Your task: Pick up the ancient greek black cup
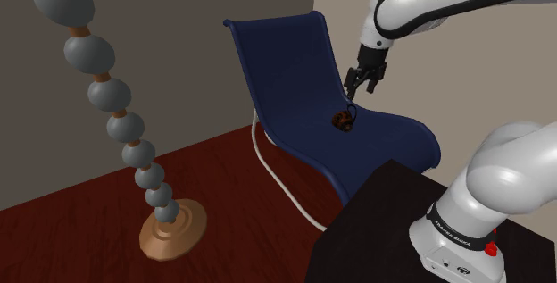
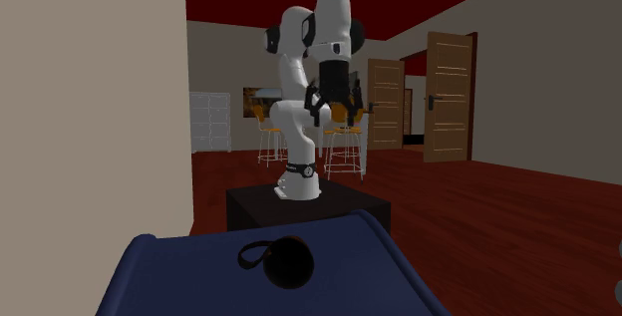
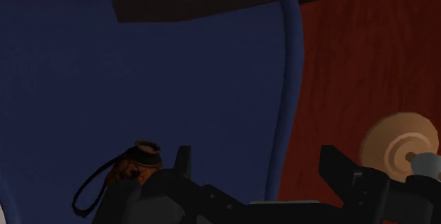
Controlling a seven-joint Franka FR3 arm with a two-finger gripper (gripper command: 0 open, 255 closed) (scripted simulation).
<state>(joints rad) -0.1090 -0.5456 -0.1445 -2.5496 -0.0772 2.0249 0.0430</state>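
The black cup [image 1: 343, 120] is small and round with orange-brown markings and a thin loop handle. It lies on the seat of a dark blue chair [image 1: 295, 67]. My gripper [image 1: 358, 90] hangs a short way above the cup and is open with nothing in it. In the wrist view the cup [image 3: 140, 163] lies just outside one finger [image 3: 181, 160], not between the two, and the gripper [image 3: 259, 167] looks down on the blue seat [image 3: 177, 81]. From the second exterior view the cup [image 2: 285, 261] rests on the near blue chair [image 2: 179, 274], with the gripper [image 2: 328, 113] far behind and above it.
A tall post of grey beads on a round wooden base [image 1: 172, 228] stands on the dark red floor at the shoulder view's left. The black stand [image 1: 375, 219] adjoins the chair's front edge. Beige walls rise behind the chair. Wooden doors [image 2: 449, 95] and stools [image 2: 269, 130] stand far off.
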